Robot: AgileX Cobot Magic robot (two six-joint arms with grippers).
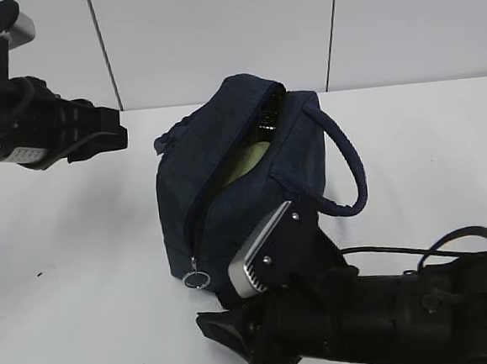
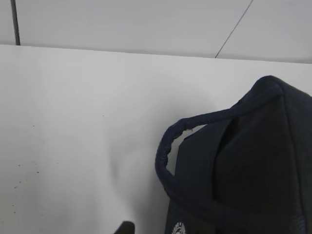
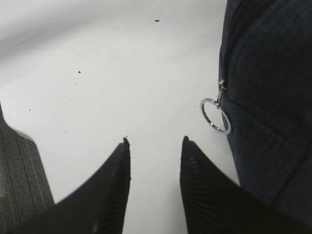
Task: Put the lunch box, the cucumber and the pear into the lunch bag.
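Closest to the exterior camera, the right gripper (image 1: 237,317) lies low on the table at about 6 o'clock of the lunch bag (image 1: 236,191); its wrist view shows the jaws parted, with bare table between them and nothing held. That same view puts the zipper's ring pull (image 3: 215,115) just beside the right finger, at roughly 1 o'clock from the fingertips, not touching.

Standing mid-table, the lunch bag has its top unzipped and gaping, and something pale yellow-green (image 1: 244,163) shows inside with a darker shape behind it. Whether that is the pear or the lunch box lid cannot be told, and the cucumber cannot be picked out. No task item lies on the table (image 1: 81,262), so the packing looks about finished.

If closing the bag is next, the right gripper should shift toward 1 o'clock, pinch the ring squarely, and draw along the zipper line while the bag is steadied.

At 10 o'clock of the bag hangs the left gripper (image 1: 109,133), well apart; its jaws are partly open.
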